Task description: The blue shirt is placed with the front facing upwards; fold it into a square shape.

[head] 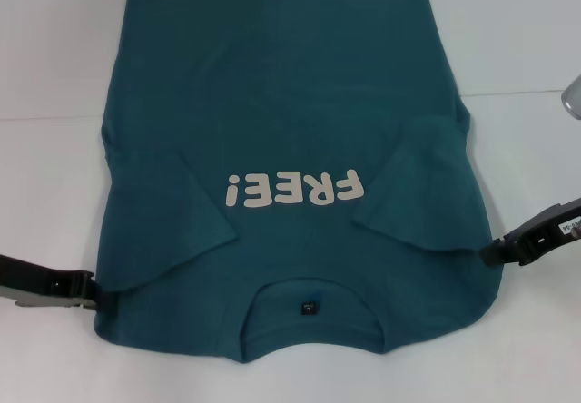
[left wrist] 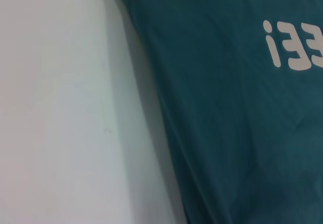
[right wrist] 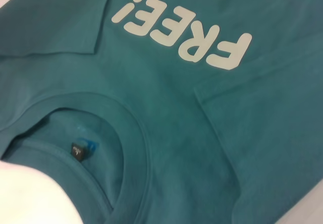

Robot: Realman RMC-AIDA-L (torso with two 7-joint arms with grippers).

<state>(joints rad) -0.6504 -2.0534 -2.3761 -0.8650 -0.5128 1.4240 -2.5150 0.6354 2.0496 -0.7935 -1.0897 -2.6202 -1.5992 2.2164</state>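
The blue shirt (head: 290, 103) lies flat on the white table, front up, collar toward me. Both short sleeves are folded inward over the chest, flanking the white "FREE!" lettering (head: 295, 188). A small black neck label (head: 310, 309) sits inside the collar. My left gripper (head: 93, 294) rests low at the shirt's near left shoulder edge. My right gripper (head: 490, 253) meets the near right shoulder edge. The left wrist view shows the blue shirt (left wrist: 227, 123) side edge beside bare table. The right wrist view shows the collar, the label (right wrist: 77, 152) and the lettering (right wrist: 186, 32).
The white table (head: 54, 58) extends on both sides of the shirt. A shiny grey object (head: 572, 94) pokes in at the right edge. The shirt's hem reaches the far top of the head view.
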